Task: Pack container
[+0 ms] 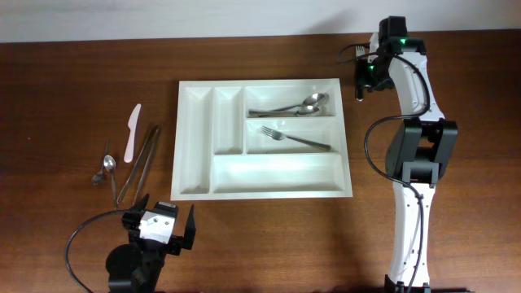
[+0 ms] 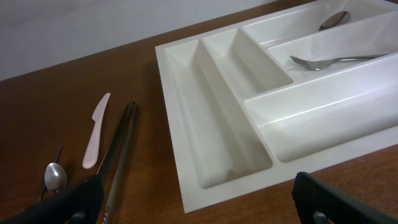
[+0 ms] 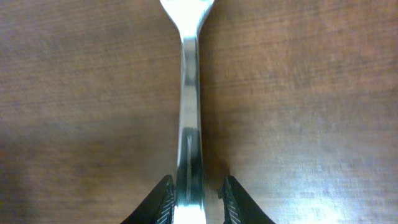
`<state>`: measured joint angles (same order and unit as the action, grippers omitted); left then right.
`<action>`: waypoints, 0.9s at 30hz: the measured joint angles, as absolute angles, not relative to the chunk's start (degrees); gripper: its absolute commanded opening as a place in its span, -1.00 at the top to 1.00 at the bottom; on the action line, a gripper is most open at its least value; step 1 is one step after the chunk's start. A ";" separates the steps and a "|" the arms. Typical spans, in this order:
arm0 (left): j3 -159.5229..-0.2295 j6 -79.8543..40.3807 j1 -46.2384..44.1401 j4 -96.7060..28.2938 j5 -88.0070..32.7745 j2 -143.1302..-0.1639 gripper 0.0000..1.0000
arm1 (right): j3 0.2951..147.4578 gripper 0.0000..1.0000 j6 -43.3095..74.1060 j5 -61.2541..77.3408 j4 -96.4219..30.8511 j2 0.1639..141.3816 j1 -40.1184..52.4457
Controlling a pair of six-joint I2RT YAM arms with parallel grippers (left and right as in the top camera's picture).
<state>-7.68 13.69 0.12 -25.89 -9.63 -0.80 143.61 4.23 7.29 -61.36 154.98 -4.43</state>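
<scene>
I see bright, even light, with soft shadows in the white plastic cutlery tray (image 1: 277, 172). Glare streaks the close, blurred steel fork handle (image 3: 188, 112).

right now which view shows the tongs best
Overhead: the tongs lie whole, left of the tray. Left wrist shows them close but cut off at the bottom edge. Right wrist shows none of them.

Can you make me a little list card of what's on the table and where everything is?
tray: white cutlery tray
inside tray: spoons in top right slot, fork in slot below
left of tray: plastic knife, tongs, small spoon
right jaws: either side of second fork, grip unclear
left jaws: open, holding nothing
</scene>
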 measured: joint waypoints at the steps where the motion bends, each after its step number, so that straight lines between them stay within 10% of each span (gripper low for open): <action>1: -7.70 13.69 0.12 -25.89 -9.63 -0.80 -0.98 | 143.61 0.53 4.25 6.92 -61.89 154.89 -4.43; 27: -7.70 13.69 0.12 -25.89 -9.63 -0.80 -0.98 | 143.70 0.92 4.23 5.41 -64.88 153.60 -4.38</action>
